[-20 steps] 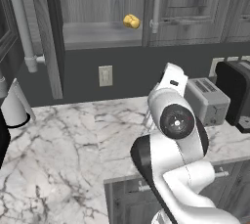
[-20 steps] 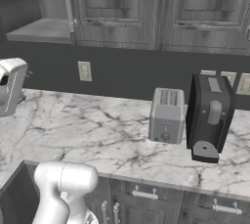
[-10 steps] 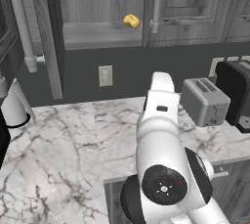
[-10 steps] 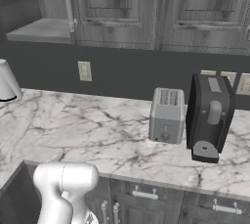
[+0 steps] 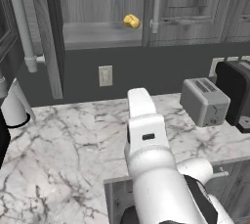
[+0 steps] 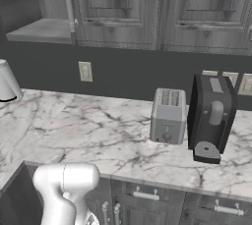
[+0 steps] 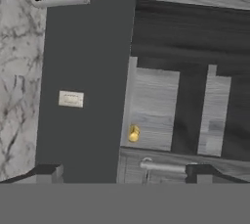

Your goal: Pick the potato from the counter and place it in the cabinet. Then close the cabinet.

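The potato (image 5: 131,21) lies on the grey shelf (image 5: 93,34) of the open cabinet (image 5: 53,37), close to the closed right door's bar handle (image 5: 156,3). In the hand view the potato (image 7: 133,133) rests on the shelf (image 7: 154,105), well ahead of my gripper (image 7: 126,173). Its two dark fingertips (image 7: 48,171) stand far apart with nothing between them. That view is rolled, so the marble counter (image 7: 19,86) runs down its left side. In the left base view my white forearm rises over the counter (image 5: 63,159) toward the back wall and hides the gripper.
A silver toaster (image 5: 205,101) and a black coffee machine (image 6: 211,116) stand at the counter's right. A white paper towel roll stands at the far left. The open door's long bar handle (image 5: 22,22) juts out at upper left. A wall outlet (image 5: 105,76) sits below the shelf.
My arm has swung round in the left base view; its forearm now stands in the middle, pointing at the wall. The potato stays on the shelf. The jaws stay wide.
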Robot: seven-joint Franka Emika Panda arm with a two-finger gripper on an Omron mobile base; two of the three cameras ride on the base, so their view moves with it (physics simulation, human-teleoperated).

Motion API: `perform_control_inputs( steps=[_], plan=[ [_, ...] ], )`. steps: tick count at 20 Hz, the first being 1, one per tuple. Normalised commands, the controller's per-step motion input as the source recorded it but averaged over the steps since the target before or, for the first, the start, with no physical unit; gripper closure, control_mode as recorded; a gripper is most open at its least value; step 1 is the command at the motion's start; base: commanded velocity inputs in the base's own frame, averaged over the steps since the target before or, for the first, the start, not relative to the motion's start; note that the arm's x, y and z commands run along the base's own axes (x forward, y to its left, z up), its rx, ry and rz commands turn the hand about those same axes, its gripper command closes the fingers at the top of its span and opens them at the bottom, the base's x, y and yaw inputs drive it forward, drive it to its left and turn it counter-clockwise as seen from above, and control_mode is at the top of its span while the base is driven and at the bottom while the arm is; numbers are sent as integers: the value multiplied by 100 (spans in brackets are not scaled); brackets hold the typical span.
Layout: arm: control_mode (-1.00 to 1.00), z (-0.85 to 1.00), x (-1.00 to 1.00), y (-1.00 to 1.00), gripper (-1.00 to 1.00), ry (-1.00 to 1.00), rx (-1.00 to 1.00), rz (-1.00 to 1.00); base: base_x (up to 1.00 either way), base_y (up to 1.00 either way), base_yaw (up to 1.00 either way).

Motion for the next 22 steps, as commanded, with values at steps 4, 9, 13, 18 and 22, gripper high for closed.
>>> perform_control_inputs(
  steps=[4,9,13,18,22],
  plan=[
    [-100,0,0,55,-100,-18,-17,4,0,0,0],
    [-100,0,0,67,-100,-11,-19,0,0,0,0],
    [-100,0,0,65,-100,-3,-5,0,0,0,0],
    [-100,0,2,44,-100,-5,2,0,0,0,0],
    [-100,0,18,14,-100,-4,10,1,0,0,0]
  ],
)
